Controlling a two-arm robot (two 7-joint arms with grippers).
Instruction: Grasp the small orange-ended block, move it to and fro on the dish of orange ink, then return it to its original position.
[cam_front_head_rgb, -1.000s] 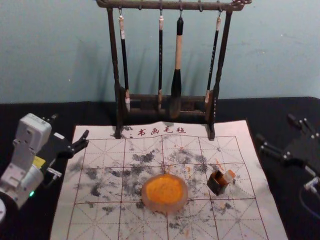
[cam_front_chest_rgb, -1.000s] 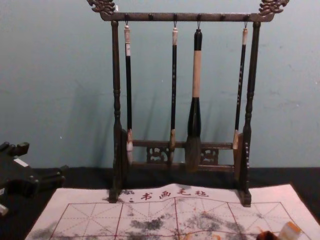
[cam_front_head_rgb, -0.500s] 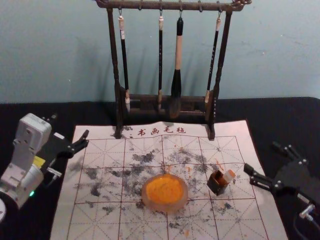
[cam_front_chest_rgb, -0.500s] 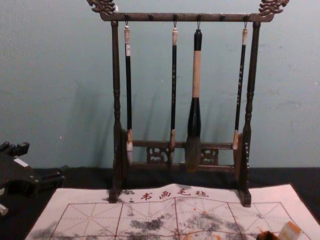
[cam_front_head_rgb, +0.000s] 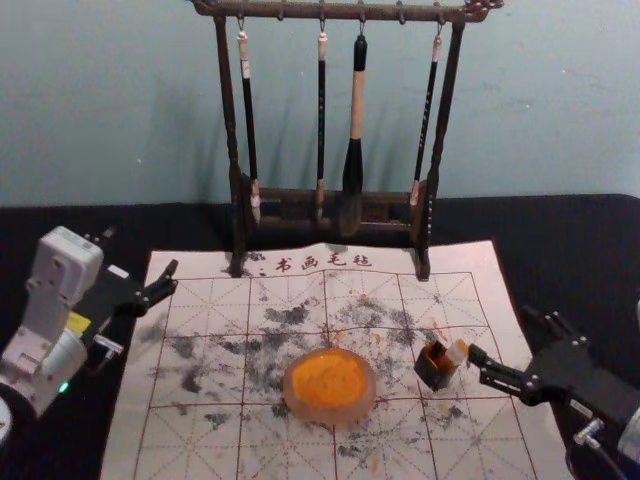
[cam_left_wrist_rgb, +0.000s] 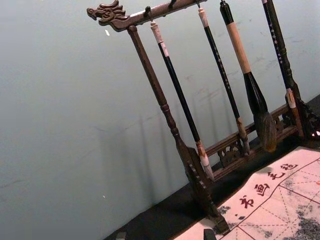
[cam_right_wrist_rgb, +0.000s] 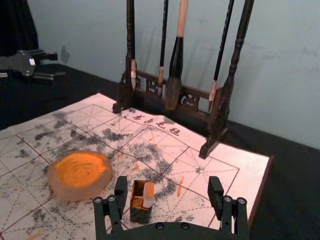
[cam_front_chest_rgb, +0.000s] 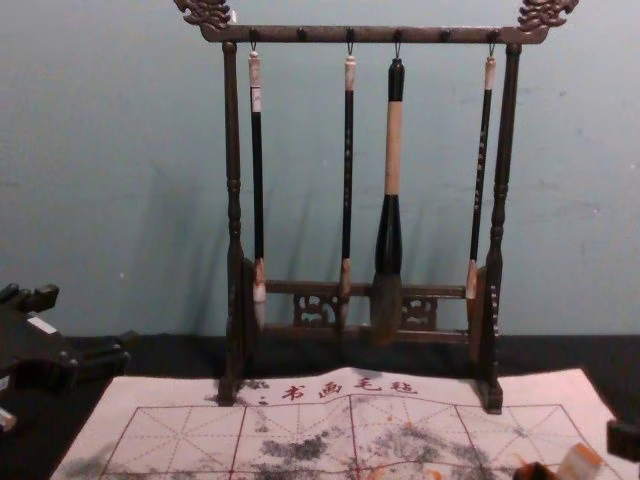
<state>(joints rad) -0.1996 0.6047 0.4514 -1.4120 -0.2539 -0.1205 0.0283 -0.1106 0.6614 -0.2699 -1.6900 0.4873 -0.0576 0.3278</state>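
Observation:
My right gripper (cam_front_head_rgb: 502, 333) stands open at the right side of the mat, one fingertip close to the small block (cam_front_head_rgb: 457, 352). That pale block with an orange end leans in a small dark square box (cam_front_head_rgb: 434, 374). In the right wrist view the block (cam_right_wrist_rgb: 148, 195) lies between the lines of the open gripper (cam_right_wrist_rgb: 168, 185), farther off, touching neither finger. The round dish (cam_front_head_rgb: 330, 413) of orange ink sits left of the box. My left gripper (cam_front_head_rgb: 139, 252) is parked open at the mat's left; its tips also show in the left wrist view (cam_left_wrist_rgb: 165, 235).
A wooden rack (cam_front_head_rgb: 236, 215) with several hanging brushes stands across the mat's back edge. The white gridded mat (cam_front_head_rgb: 190, 440), stained with ink, lies on a black table (cam_front_head_rgb: 60, 225). A plain wall rises behind.
The right gripper has moved left over the mat, closer to the block and its box, and one fingertip has entered the chest view's right edge. Left arm, dish and block stay still.

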